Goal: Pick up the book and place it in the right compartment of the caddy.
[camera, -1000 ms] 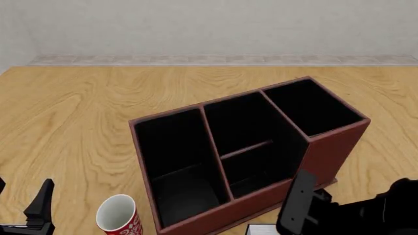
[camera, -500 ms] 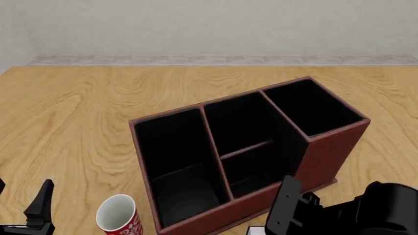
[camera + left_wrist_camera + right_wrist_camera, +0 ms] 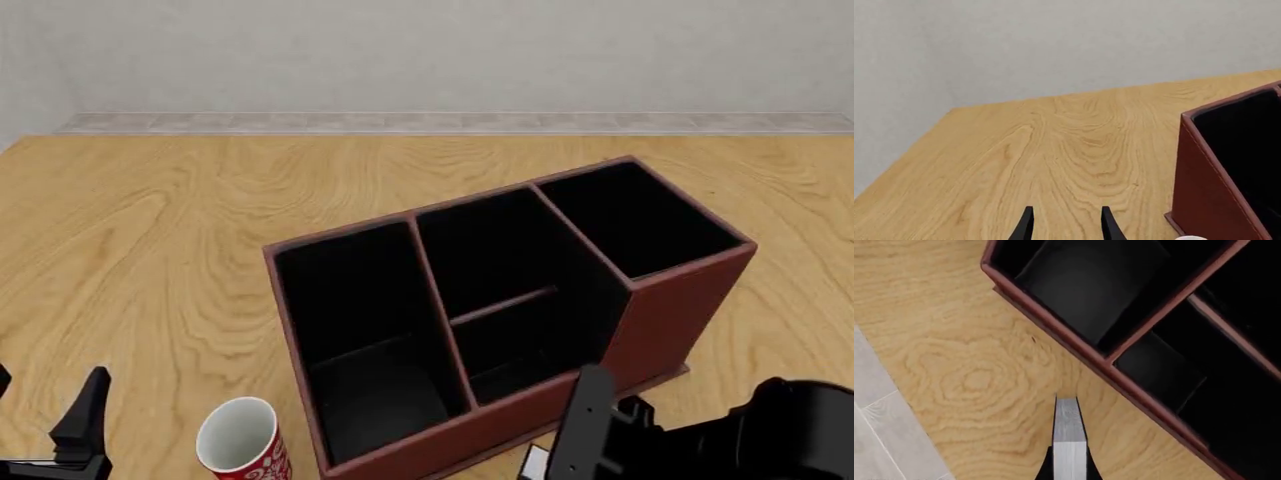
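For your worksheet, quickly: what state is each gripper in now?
Left gripper: open, empty.
Right gripper: shut on the book.

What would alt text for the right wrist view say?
Two dark fingers clamp a book edge-on, its white pages showing, above a wooden table. Beside it sits a red-brown caddy with black-lined sections.

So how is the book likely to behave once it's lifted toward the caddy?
The book looks thick and boxy, so it probably stays stiff rather than flopping. The right hand pinches it across its thin sides, and smooth covers might slip or pivot. The caddy has narrow sections, so a tilted book may catch a wall.
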